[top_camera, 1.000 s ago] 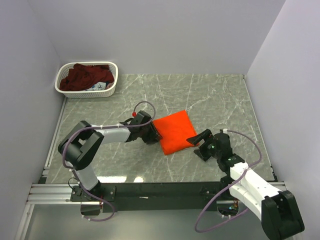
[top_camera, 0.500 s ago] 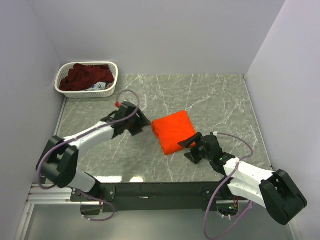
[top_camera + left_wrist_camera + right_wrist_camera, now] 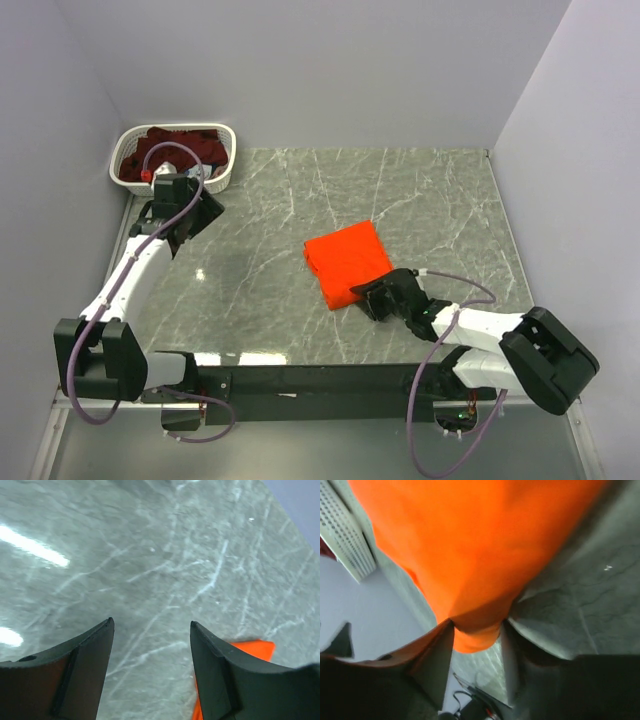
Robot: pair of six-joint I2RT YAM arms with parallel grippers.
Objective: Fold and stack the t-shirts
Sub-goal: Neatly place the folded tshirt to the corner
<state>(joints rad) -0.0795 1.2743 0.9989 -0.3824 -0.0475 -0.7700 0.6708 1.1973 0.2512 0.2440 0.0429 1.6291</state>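
The orange t-shirt [image 3: 345, 258] lies folded flat near the middle of the tabletop [image 3: 430, 200], a bit toward the near edge. The right gripper [image 3: 477, 630] is low at the shirt's near corner, and its two fingers pinch the orange cloth between them. The left gripper [image 3: 150, 625] is well apart from it, up by the far left corner, with its fingers spread and nothing between them. Just beside it stands a white basket [image 3: 226, 170] in that corner, and the maroon t-shirt [image 3: 175, 150] lies bunched up inside it
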